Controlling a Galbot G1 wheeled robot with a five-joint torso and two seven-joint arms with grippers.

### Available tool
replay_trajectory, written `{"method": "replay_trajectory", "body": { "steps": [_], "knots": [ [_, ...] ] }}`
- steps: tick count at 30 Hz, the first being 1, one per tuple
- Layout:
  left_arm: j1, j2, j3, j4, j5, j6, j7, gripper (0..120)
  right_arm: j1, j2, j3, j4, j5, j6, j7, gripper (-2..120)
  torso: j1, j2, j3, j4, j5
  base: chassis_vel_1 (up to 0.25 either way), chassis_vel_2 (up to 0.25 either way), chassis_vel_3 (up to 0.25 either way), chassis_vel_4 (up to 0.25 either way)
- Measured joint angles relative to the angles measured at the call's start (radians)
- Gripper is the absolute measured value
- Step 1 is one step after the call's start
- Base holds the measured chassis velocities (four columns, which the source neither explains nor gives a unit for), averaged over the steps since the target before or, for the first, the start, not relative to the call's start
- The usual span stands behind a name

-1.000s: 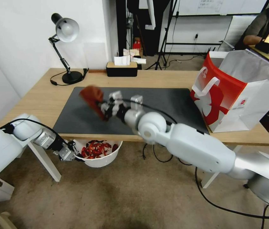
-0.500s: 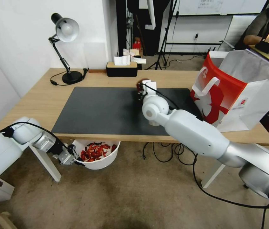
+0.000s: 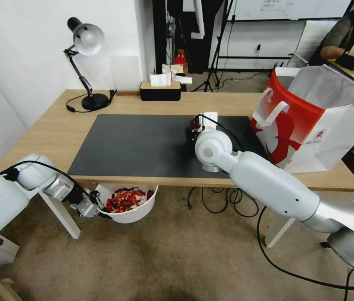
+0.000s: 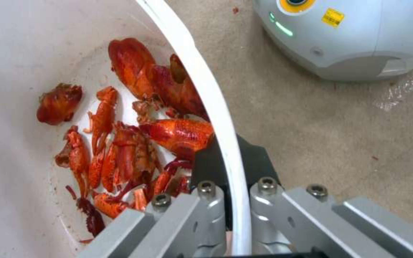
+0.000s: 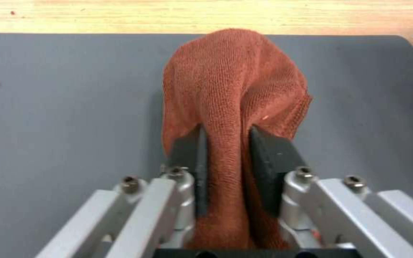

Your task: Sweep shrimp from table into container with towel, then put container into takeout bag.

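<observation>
Right hand (image 5: 226, 157) shifted bagward (image 3: 310, 121) — towel (image 5: 235, 86) being released.

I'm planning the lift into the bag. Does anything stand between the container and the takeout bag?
Yes. The container, gripped at its rim by the left gripper, hangs below the table edge. The tabletop and the right arm, whose right gripper is releasing the towel over the mat, lie toward the takeout bag.

No legible text; small unreadable logo on the takeout bag (image 3: 319, 134).
</observation>
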Motion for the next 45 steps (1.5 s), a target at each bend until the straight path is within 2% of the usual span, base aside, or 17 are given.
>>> {"method": "replay_trajectory", "body": {
  "steps": [4, 13, 15, 17, 18, 20, 21, 24, 26, 28, 31, 32, 33, 37, 38, 41, 45],
  "knots": [
    [0.003, 0.009, -0.001, -0.003, -0.002, 0.002, -0.011, 0, -0.004, -0.012, 0.007, 0.018, 0.014, 0.000, 0.002, 46, 0.000, 0.000, 0.000, 0.0000, 0.0000, 0.000, 0.000, 0.000, 0.000],
    [0.006, 0.011, -0.003, -0.011, -0.006, 0.011, -0.019, 0, -0.028, -0.028, 0.027, 0.044, 0.012, 0.012, -0.037, 74, 0.000, 0.000, 0.000, -0.0001, 0.0001, 0.000, 0.000, 0.000, 0.000],
    [0.025, 0.013, -0.012, -0.021, -0.005, 0.013, -0.022, 0, -0.058, -0.052, 0.044, 0.076, -0.044, 0.092, -0.162, 85, 0.000, 0.000, 0.000, 0.0000, 0.0000, 0.000, 0.000, 0.000, 0.000],
    [0.031, 0.014, -0.015, -0.023, -0.005, 0.014, -0.022, 0, -0.068, -0.062, 0.047, 0.085, -0.065, 0.118, -0.201, 88, 0.000, 0.000, 0.000, 0.0003, 0.0001, 0.000, 0.000, 0.000, 0.000],
    [0.044, 0.014, -0.024, -0.027, -0.003, 0.014, -0.026, 0, -0.105, -0.095, 0.061, 0.115, -0.142, 0.202, -0.339, 96, 0.000, 0.000, 0.000, 0.0002, 0.0000, 0.000, 0.000, 0.000, 0.000],
    [0.052, 0.012, -0.027, -0.029, 0.001, 0.014, -0.030, 0, -0.176, -0.145, 0.090, 0.161, -0.263, 0.318, -0.511, 99, 0.000, 0.000, 0.000, 0.0001, 0.0001, 0.000, 0.000, 0.000, 0.000],
    [0.052, 0.012, -0.027, -0.029, 0.001, 0.014, -0.030, 0, -0.176, -0.145, 0.090, 0.161, -0.263, 0.318, -0.511, 99, 0.000, 0.000, 0.000, 0.0001, 0.0001, 0.000, 0.000, 0.000, 0.000],
    [0.067, 0.009, -0.033, -0.034, 0.011, 0.014, -0.037, 0, -0.345, -0.224, 0.202, 0.242, -0.442, 0.468, -0.688, 100, 0.000, 0.000, 0.000, -0.0004, 0.0002, 0.000, 0.000, 0.000, 0.000],
    [0.071, 0.009, -0.036, -0.037, 0.016, 0.013, -0.038, 0, -0.405, -0.242, 0.251, 0.273, -0.471, 0.491, -0.717, 100, 0.000, 0.000, 0.000, -0.0002, 0.0003, 0.000, 0.000, 0.000, 0.000],
    [0.085, 0.007, -0.046, -0.039, 0.027, 0.007, -0.040, 0, -0.608, -0.285, 0.397, 0.367, -0.533, 0.537, -0.791, 100, 0.000, 0.000, 0.000, -0.0003, 0.0004, 0.000, 0.000, 0.000, 0.000],
    [0.094, 0.005, -0.052, -0.037, 0.031, 0.003, -0.043, 0, -0.726, -0.303, 0.468, 0.411, -0.577, 0.567, -0.825, 100, 0.000, 0.000, 0.000, -0.0006, 0.0003, 0.000, 0.000, 0.000, 0.000],
    [0.104, -0.002, -0.063, -0.032, 0.032, 0.001, -0.043, 0, -0.894, -0.301, 0.557, 0.453, -0.661, 0.614, -0.867, 100, 0.000, 0.000, 0.000, 0.0001, 0.0003, 0.000, 0.000, 0.000, 0.000],
    [0.104, -0.002, -0.063, -0.032, 0.032, 0.001, -0.043, 0, -0.894, -0.301, 0.557, 0.453, -0.661, 0.614, -0.867, 100, 0.000, 0.000, 0.000, 0.0001, 0.0003, 0.000, 0.000, 0.000, 0.000],
    [0.110, -0.009, -0.072, -0.031, 0.034, 0.000, -0.044, 0, -1.154, -0.225, 0.682, 0.501, -0.821, 0.678, -0.900, 100, 0.000, 0.000, 0.000, -0.0003, 0.0003, 0.000, 0.000, 0.000, 0.000],
    [0.110, -0.009, -0.072, -0.031, 0.034, 0.000, -0.044, 0, -1.154, -0.225, 0.682, 0.501, -0.821, 0.678, -0.900, 100, 0.000, 0.000, 0.000, -0.0003, 0.0003, 0.000, 0.000, 0.000, 0.000],
    [0.139, -0.011, -0.092, -0.031, 0.050, -0.009, -0.044, 0, -1.389, -0.105, 0.735, 0.493, -0.979, 0.783, -0.935, 100, 0.000, 0.000, 0.000, -0.0003, 0.0002, 0.000, 0.000, 0.000, 0.000],
    [0.160, -0.017, -0.116, -0.030, 0.056, -0.013, -0.044, 0, -1.477, -0.052, 0.756, 0.466, -1.035, 0.831, -0.950, 100, 0.000, 0.000, 0.000, -0.0001, -0.0002, 0.000, 0.000, 0.000, 0.000]
  ]
}}
